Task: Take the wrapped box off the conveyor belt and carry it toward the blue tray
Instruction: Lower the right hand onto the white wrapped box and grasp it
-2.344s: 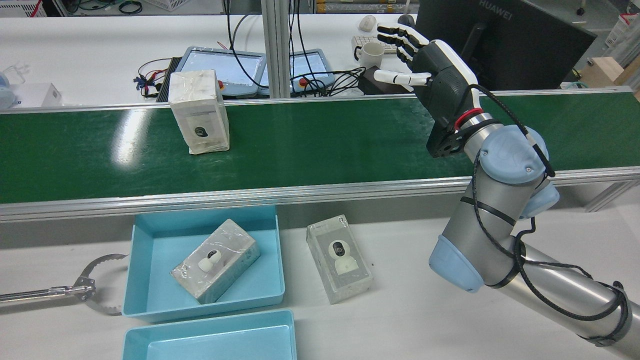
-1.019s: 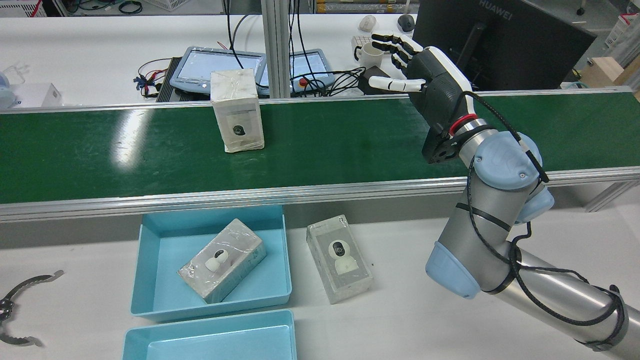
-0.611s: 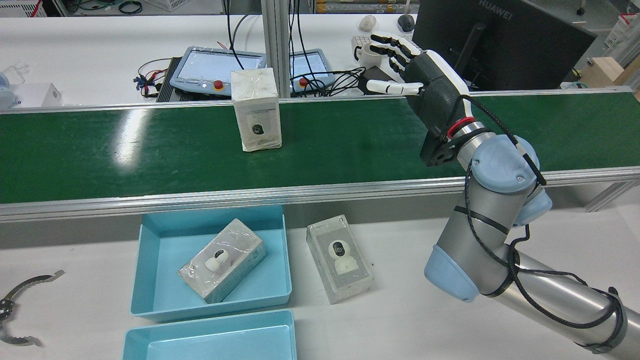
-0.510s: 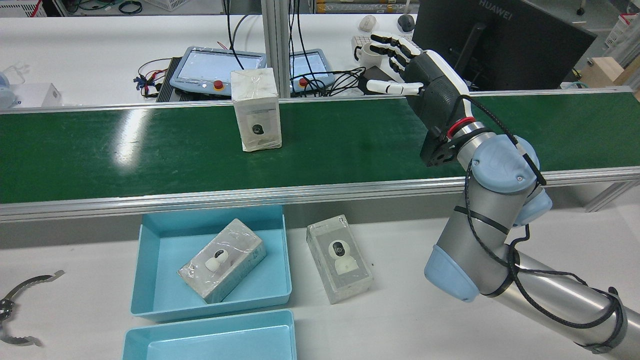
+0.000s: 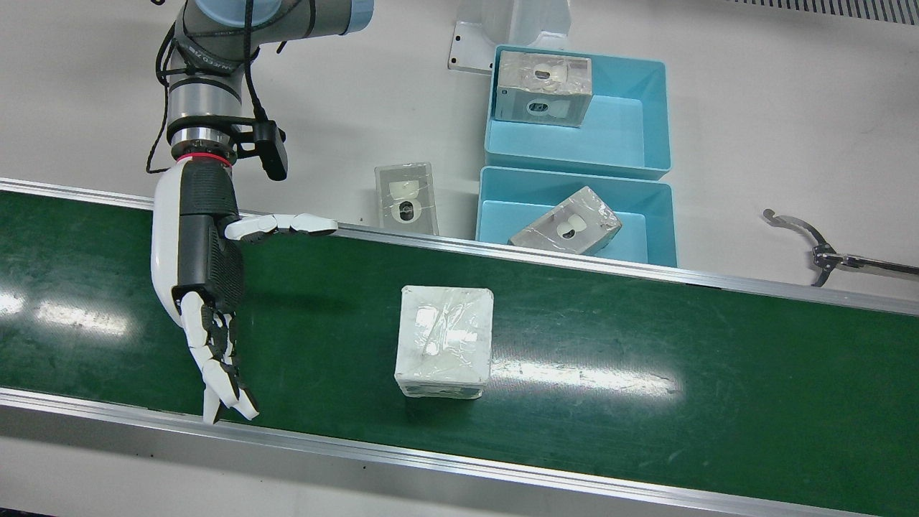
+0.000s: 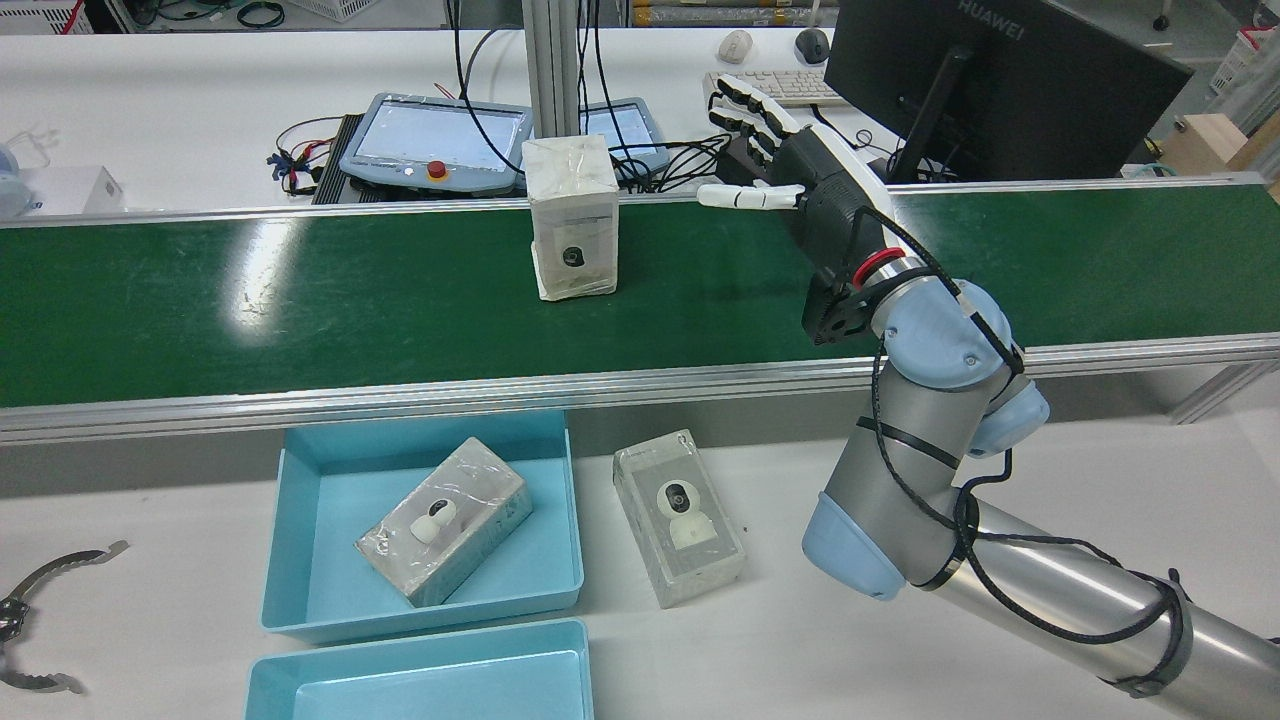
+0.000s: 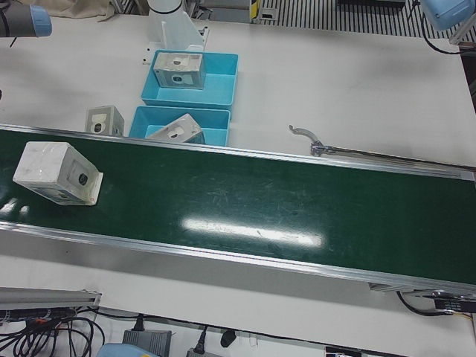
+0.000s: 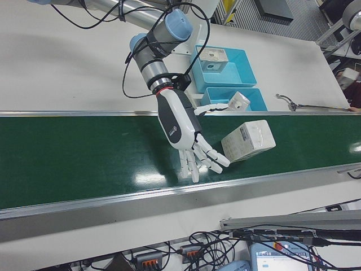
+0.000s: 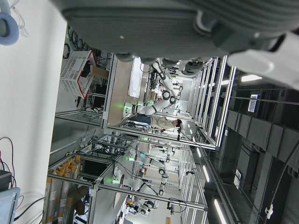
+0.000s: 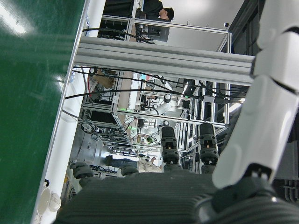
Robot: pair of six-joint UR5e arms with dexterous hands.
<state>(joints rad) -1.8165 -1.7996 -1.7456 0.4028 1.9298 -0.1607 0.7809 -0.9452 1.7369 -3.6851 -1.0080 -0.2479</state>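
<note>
Right hand (image 6: 790, 165): fingers spread, empty, now lower over conveyor belt (image 6: 300, 290). Wrapped box (image 6: 572, 216): carried nearer, not touching. Grasp looks imminent; blue tray (image 6: 300, 600) waits.

You're in a robotics lab — green conveyor belt (image 6: 400, 300), teach pendants (image 6: 435, 135), Huawei monitor (image 6: 1000, 80) — aluminium-frame bays behind.
</note>
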